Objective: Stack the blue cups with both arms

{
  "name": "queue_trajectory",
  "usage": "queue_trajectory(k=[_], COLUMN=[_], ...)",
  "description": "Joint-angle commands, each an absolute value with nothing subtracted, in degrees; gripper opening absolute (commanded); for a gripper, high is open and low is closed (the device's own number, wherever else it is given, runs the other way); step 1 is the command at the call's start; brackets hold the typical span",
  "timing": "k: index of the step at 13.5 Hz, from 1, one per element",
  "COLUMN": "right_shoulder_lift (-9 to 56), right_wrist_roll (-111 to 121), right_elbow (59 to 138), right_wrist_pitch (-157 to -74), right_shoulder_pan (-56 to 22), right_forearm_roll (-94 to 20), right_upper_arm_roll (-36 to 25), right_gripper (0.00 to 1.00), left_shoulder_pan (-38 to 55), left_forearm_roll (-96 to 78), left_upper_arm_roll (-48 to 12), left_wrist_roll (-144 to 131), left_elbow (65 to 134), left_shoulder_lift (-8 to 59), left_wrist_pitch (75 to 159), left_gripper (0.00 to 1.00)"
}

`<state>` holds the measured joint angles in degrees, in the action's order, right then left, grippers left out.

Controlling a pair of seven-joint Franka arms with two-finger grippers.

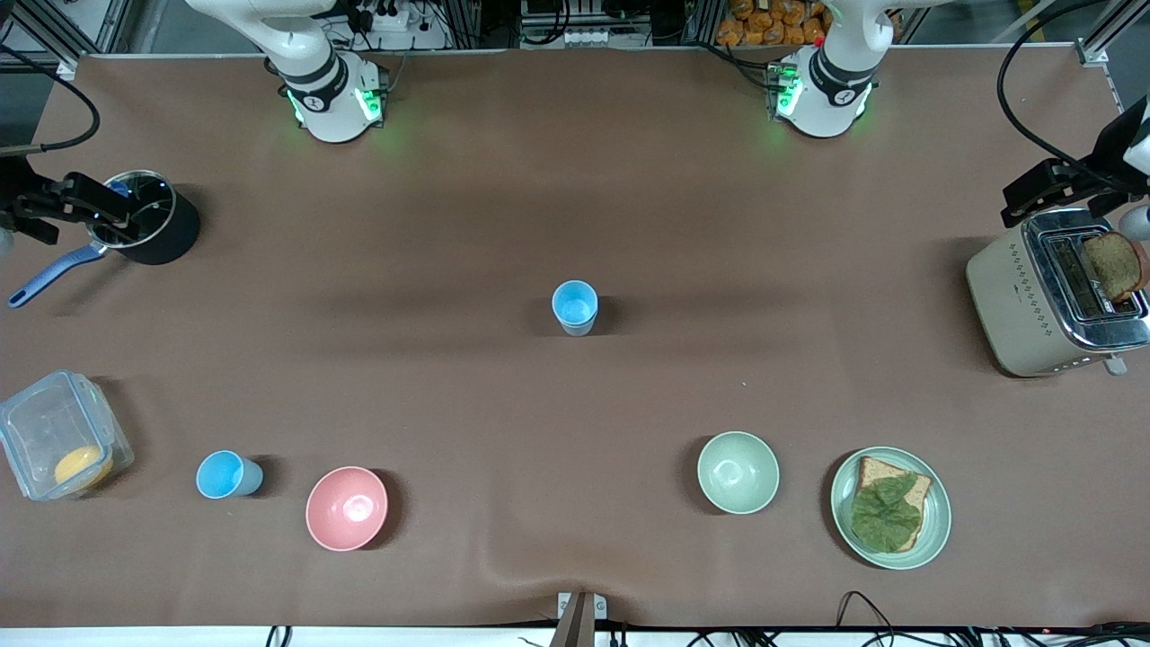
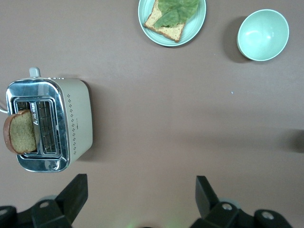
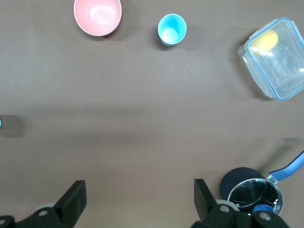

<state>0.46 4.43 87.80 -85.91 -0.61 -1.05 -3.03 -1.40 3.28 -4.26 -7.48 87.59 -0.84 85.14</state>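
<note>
Two grippers I found spread wide and empty: left gripper over table beside the toaster, right gripper well apart from it.

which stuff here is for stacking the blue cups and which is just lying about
For the job: sky-blue cup; grey-blue cup; left gripper and right gripper, both open.

Lying about: pink bowl; green bowl; toaster; sandwich plate; saucepan; plastic container.
</note>
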Motion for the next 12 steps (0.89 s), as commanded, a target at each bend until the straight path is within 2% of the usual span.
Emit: queue_trajectory(k=[1,12], right_shoulder_lift=[0.2,0.1], right_wrist_roll=[4.6,4.5], right_elbow=[88.1,88.0], right_wrist_pitch=[-85.3,-84.8], right_shoulder_pan=[-0.2,-0.6], right_forearm_roll=[-0.9,-1.2], right_upper_arm_roll=[-2.6,-2.5], right_gripper=[1.00,1.00], left_shoulder_pan=[-1.9,-1.6], left_forearm_roll=[2.3,2.0], left_upper_arm_roll=[-4.2,-4.1], left_wrist_roll=[-6.3,-6.3], left_elbow=[86.0,85.0], left_shoulder_lift=[-0.1,-0.4], left_wrist_pitch=[83.3,82.7], left_gripper=[1.00,1.00])
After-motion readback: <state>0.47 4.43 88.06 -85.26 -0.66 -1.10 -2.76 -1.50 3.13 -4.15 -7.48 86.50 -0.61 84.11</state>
